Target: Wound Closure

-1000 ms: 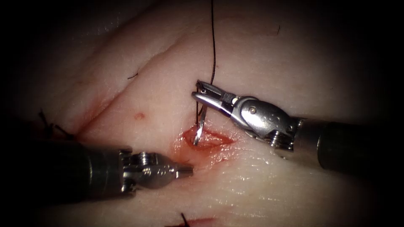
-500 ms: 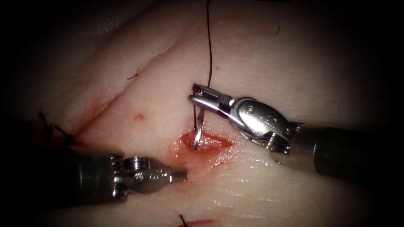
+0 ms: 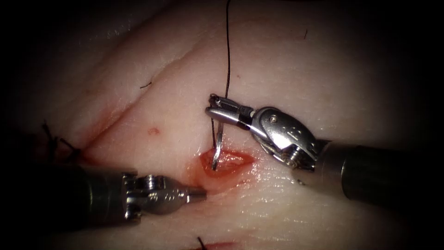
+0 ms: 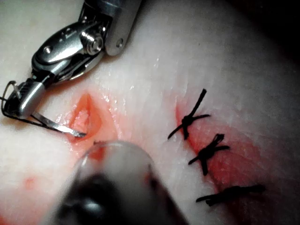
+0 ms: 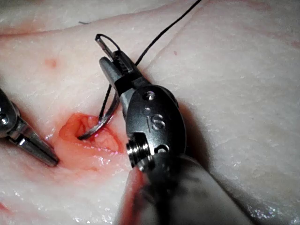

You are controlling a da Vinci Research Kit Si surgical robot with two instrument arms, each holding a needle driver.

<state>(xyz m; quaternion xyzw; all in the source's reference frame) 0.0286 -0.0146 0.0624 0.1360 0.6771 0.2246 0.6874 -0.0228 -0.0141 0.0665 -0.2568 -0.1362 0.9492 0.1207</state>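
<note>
1. We see the needle (image 3: 217, 147) hanging point-down from the right tool (image 3: 217, 107), its tip resting inside the open cut (image 3: 226, 163); it looks just touching the raw floor, though we cannot say whether it has bitten in.
2. The right tool's jaws are clamped on the needle near its thread end, and the thread (image 3: 227, 51) runs up and away from there.
3. The left tool (image 3: 196, 193) sits at the cut's left edge with jaws closed, holding nothing.
4. On the tissue (image 4: 262, 84), the left wrist view shows three tied stitches (image 4: 206, 152) beside this gap.
5. We judge part of the closure done, with this open, red-rimmed stretch left unstitched.
</note>
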